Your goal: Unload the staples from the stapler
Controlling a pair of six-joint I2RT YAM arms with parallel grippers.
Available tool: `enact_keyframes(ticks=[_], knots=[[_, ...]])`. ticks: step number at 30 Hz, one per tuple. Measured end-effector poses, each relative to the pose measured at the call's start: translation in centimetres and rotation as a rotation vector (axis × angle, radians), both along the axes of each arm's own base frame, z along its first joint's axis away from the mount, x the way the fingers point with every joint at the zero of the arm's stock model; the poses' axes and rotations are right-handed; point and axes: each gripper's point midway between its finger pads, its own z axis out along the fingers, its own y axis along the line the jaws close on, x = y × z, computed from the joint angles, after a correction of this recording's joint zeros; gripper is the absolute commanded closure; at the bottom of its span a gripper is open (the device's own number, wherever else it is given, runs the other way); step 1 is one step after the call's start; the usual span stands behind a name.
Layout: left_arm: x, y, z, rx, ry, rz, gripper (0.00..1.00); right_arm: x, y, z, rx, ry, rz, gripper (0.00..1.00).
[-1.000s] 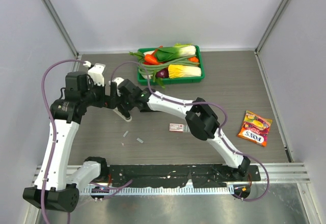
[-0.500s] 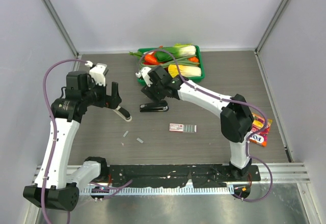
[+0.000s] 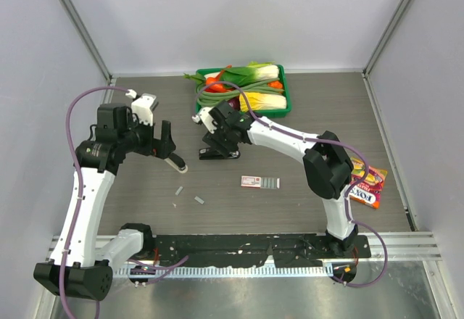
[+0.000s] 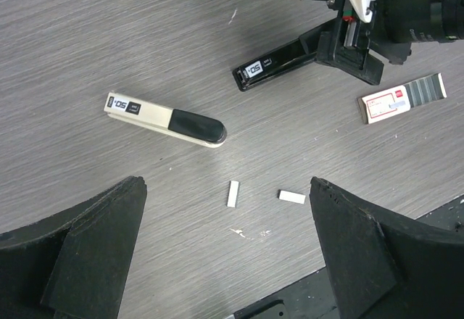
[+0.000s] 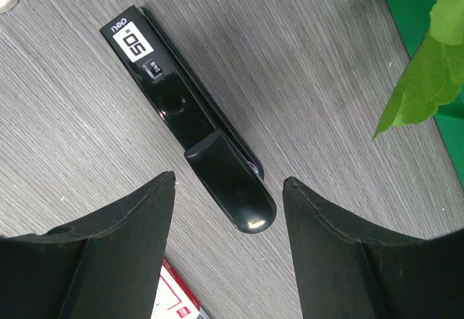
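While the grey wood-grain table (image 3: pixel 304 116) carries everything, the two arms reach over its left half. The left gripper (image 4: pixel 225 187) hangs above the bare surface with its fingers spread wide and nothing between them. The right gripper (image 5: pixel 228 181) is likewise spread well apart, one finger on either side of the rounded end of the black stapler (image 5: pixel 196 145) without pinching it; whether it touches the stapler I cannot tell. At the far edge sits a green tray (image 3: pixel 243 114) heaped with vegetables, and a bright sweet packet (image 3: pixel 366 185) lies at the right, partly under the right arm. The black stapler lies flat just in front of the tray, and a cream stapler with a black cap (image 4: pixel 163 119) lies to its left, apart from it. Nearer the arms' bases is a small red-and-white staple box (image 4: pixel 401 100). Two short strips of staples (image 4: pixel 233 193) (image 4: pixel 292 197) lie loose on the table in front of the cream stapler, close together yet not touching, and clear of both grippers.
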Motion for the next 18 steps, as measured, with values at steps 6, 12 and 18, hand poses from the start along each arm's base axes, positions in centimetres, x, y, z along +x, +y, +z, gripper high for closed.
enact_keyframes(ticks=[6,12,18], knots=[[-0.1,-0.2,0.1,-0.007,-0.001,-0.017,0.00,-0.4,0.1,-0.9,0.007,0.038,0.033,0.36],[-0.2,-0.5,0.1,-0.015,-0.001,-0.033,0.00,-0.4,0.0,-1.8,0.009,0.064,0.049,0.38],[-0.3,-0.7,0.0,-0.022,0.002,-0.047,0.00,-0.5,0.2,-2.3,0.026,0.090,0.061,0.48]])
